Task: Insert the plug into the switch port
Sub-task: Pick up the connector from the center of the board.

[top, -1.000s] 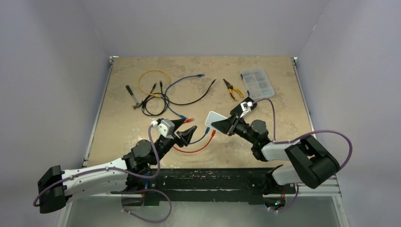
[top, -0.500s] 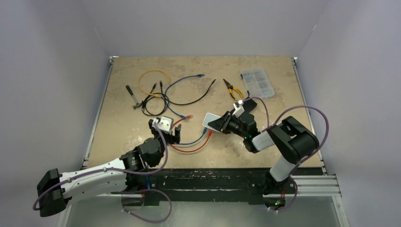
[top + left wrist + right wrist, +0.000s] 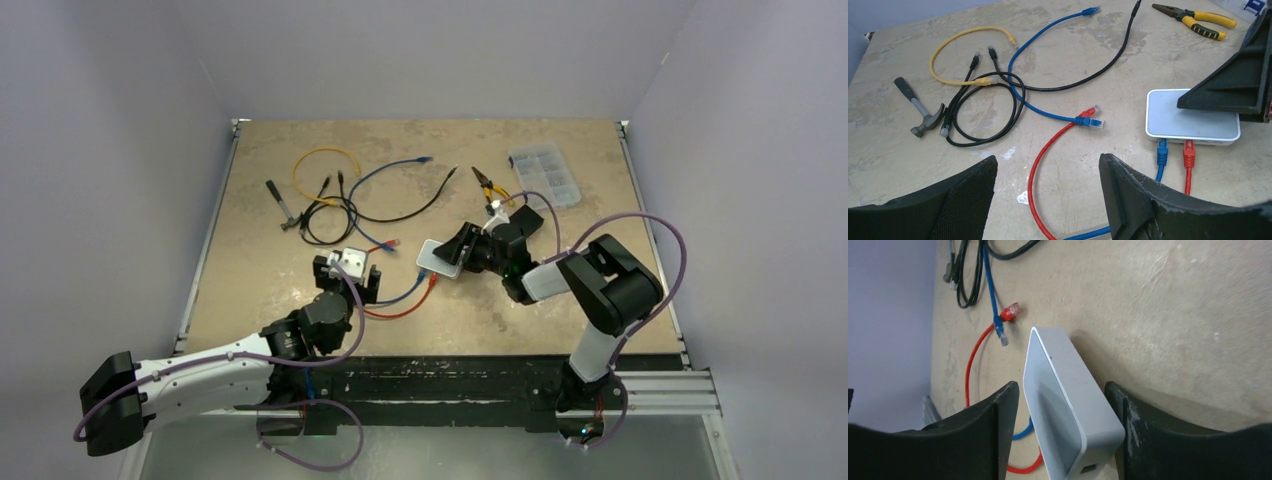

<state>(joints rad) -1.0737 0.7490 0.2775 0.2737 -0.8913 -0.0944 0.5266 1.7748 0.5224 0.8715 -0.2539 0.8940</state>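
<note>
The white switch [image 3: 438, 258] lies on the table, with a blue plug [image 3: 1162, 150] and a red plug [image 3: 1189, 152] seated side by side in its near ports. The free ends of the red cable [image 3: 1090, 111] and the blue cable [image 3: 1089, 121] lie together left of the switch. My right gripper [image 3: 1060, 387] is open and straddles the switch [image 3: 1068, 400]; a gap shows at its left finger, and its right finger is close to the case. My left gripper [image 3: 1048, 185] is open and empty, well above the red cable loop [image 3: 1035, 180], left of the switch.
A hammer [image 3: 283, 205], a yellow cable [image 3: 325, 160] and black cables [image 3: 330, 215] lie at the back left. Yellow-handled pliers [image 3: 490, 188] and a clear parts box [image 3: 543, 175] lie at the back right, just behind my right arm.
The switch has shifted a little left, and my right gripper has come down. My left gripper has drawn back to the left and turned to point nearly level.
</note>
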